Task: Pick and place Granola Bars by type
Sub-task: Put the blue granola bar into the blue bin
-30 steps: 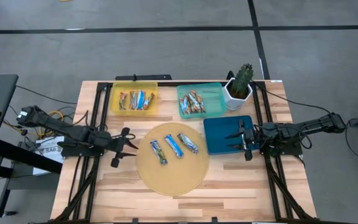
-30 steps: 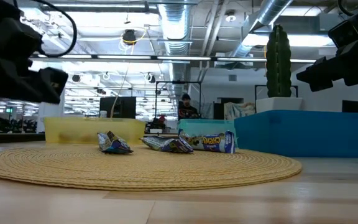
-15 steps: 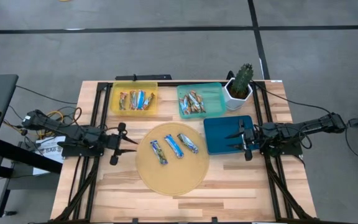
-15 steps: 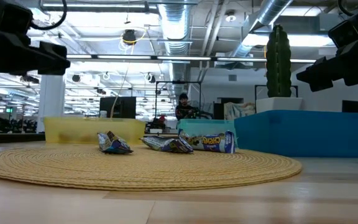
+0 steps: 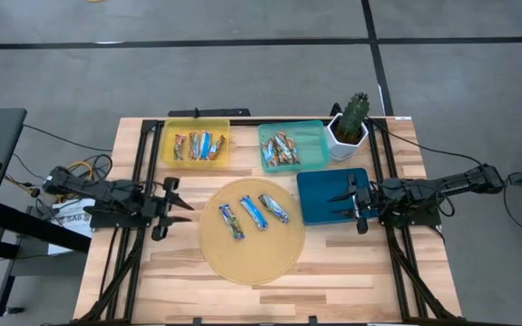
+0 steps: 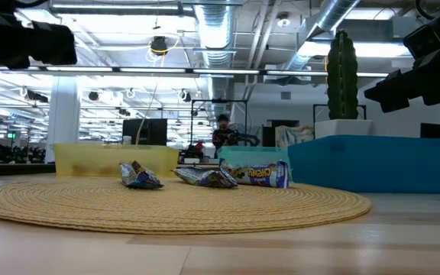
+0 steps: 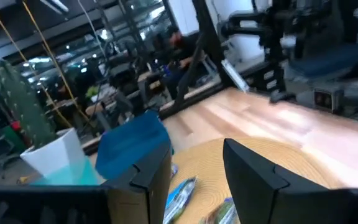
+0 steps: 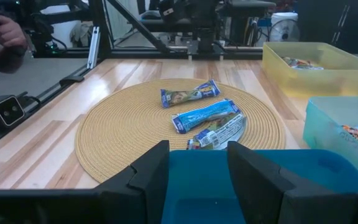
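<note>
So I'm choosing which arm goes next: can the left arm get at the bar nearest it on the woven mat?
Probably yes: the left gripper stands open beside the mat, with nothing between it and that bar.

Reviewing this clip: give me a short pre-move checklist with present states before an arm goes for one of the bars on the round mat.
1. Three blue-and-white bars lie apart on the round mat: ok.
2. Left gripper empty, jaws open, beside the mat: ok.
3. Right gripper empty, jaws open, over the blue tray: ok.
4. Yellow tray and teal tray already hold bars: ok.
5. Yellow tray holds one type only: not ok, blue-and-white and brown wrappers together.
6. Cactus pot stands apart from the mat: ok.
</note>
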Tool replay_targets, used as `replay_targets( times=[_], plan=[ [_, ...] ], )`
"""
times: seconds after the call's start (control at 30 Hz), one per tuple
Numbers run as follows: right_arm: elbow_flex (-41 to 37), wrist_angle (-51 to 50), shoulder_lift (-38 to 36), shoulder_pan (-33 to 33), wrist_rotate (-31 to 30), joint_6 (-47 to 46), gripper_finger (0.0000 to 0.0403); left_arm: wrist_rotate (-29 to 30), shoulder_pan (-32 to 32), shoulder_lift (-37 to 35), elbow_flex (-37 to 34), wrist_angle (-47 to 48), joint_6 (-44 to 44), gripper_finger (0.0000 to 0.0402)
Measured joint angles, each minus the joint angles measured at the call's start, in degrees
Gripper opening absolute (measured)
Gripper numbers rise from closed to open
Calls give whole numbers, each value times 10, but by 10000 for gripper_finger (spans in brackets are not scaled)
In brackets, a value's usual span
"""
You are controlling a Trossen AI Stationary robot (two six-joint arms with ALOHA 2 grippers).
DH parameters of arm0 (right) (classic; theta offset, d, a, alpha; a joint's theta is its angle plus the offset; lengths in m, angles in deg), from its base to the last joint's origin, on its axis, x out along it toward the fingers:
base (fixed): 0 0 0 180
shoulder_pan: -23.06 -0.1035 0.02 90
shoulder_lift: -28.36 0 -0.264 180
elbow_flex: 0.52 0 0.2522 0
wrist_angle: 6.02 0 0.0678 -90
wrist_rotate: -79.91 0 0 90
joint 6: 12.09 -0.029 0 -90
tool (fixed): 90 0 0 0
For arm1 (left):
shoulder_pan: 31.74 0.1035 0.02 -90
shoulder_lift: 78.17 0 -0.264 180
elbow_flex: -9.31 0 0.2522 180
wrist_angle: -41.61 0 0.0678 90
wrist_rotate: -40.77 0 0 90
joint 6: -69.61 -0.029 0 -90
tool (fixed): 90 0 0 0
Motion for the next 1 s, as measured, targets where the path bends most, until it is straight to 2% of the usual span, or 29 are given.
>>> replay_targets(
  times=[0.23, 0.37, 0.53, 0.6, 0.77, 1.0],
  plan=[
    [0, 0, 0, 0, 0, 0, 154, -5, 31, 1, 0, -11, -31, 140],
    [0, 0, 0, 0, 0, 0, 154, -36, 57, 1, 0, -42, -43, 140],
    [0, 0, 0, 0, 0, 0, 154, -80, 81, 1, -1, -28, -23, 140],
    [0, 0, 0, 0, 0, 0, 154, -70, 88, 1, -1, -11, -14, 140],
    [0, 0, 0, 0, 0, 0, 154, 2, 100, 1, -1, 0, 28, 140],
    [0, 0, 0, 0, 0, 0, 154, 1, 113, 1, -1, 1, 69, 140]
  ],
)
